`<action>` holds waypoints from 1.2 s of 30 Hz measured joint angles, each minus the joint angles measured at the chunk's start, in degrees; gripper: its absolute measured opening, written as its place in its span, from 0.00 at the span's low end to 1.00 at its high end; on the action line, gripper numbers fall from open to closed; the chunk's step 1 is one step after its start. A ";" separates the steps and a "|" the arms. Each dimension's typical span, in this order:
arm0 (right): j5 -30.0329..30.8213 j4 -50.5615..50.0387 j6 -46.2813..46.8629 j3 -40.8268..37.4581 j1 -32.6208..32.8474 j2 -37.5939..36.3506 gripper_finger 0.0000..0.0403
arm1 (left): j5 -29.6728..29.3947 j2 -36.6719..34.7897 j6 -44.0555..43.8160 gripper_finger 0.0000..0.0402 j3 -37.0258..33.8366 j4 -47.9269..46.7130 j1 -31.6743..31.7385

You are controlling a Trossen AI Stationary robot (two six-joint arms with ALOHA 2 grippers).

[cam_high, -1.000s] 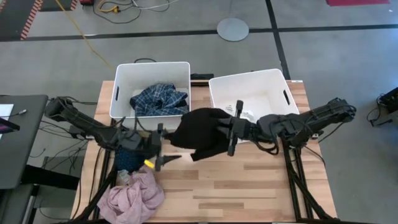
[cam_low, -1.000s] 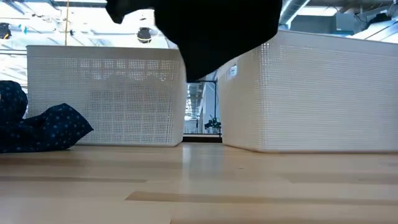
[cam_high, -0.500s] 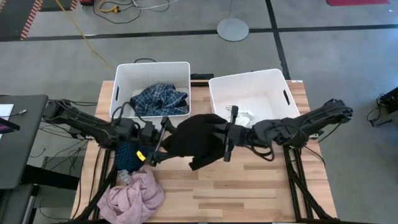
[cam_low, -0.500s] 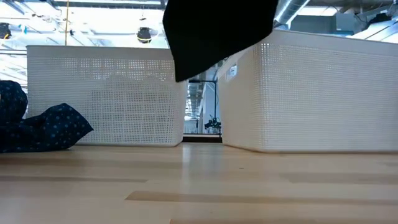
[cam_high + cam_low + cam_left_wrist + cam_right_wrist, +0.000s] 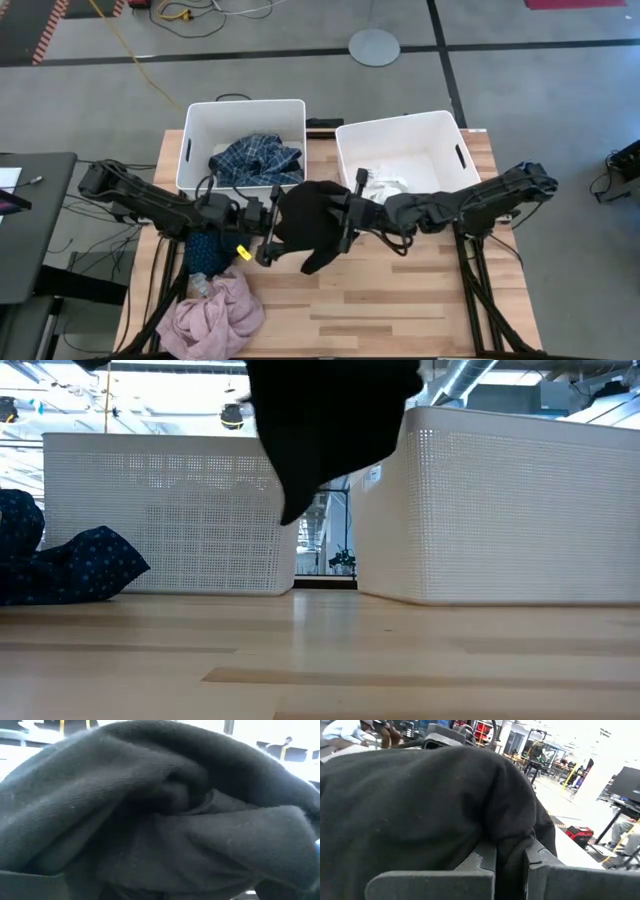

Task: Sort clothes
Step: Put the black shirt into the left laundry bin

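The black garment (image 5: 308, 218) hangs over the table's middle, with my right gripper (image 5: 343, 222) shut on its right side. My left gripper (image 5: 268, 237) stands open at the garment's left side, its fingers pointing toward the cloth, which fills the left wrist view (image 5: 160, 810). A blue plaid garment (image 5: 255, 160) lies in the left white bin (image 5: 192, 140). White socks (image 5: 385, 185) lie in the right white bin (image 5: 450, 130). A pink garment (image 5: 215, 310) and a dark navy patterned one (image 5: 205, 255) rest on the table at the near left. My left gripper is right at the garment's left edge (image 5: 282, 228); I cannot tell whether it touches the cloth. My right gripper pinches a bunched fold of the black garment (image 5: 509, 851) between its two fingers (image 5: 540, 865), level, from the table's right. The garment hangs below the fingers, and its lower tip (image 5: 290, 515) is clear of the table.
The two bins (image 5: 170, 510) (image 5: 520, 510) stand side by side along the far edge with a narrow gap between them. The navy garment (image 5: 70, 565) lies at the left. The table's near right part is bare wood (image 5: 420, 300).
My right gripper has carried the black garment toward the table's left edge and somewhat down, still shut on it; the garment's hanging tip has swung left. My left gripper has tipped its fingers upward and gone toward the garment, staying open.
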 joint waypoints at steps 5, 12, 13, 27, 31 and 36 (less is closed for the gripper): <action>0.30 -0.29 0.79 0.15 0.32 0.79 0.08 | -0.68 -0.35 2.83 0.92 -0.02 -0.05 0.32; -0.68 1.57 -0.50 0.10 0.39 0.85 0.09 | -0.85 -1.27 10.01 0.53 0.07 2.62 0.32; -1.13 2.24 -1.28 0.22 0.39 0.90 0.09 | -0.84 -1.70 11.22 0.46 0.72 2.88 0.32; -4.74 1.64 -3.26 4.43 -0.32 0.97 0.37 | 0.34 -6.85 26.71 0.15 12.77 -18.10 -0.23; -3.65 1.16 -3.17 4.42 -0.32 1.05 0.54 | -4.06 -10.43 31.13 0.15 14.39 -19.23 -0.17; -1.37 1.43 -3.33 4.41 -0.27 1.10 0.64 | -9.84 -14.46 36.12 0.15 16.79 -23.99 -0.12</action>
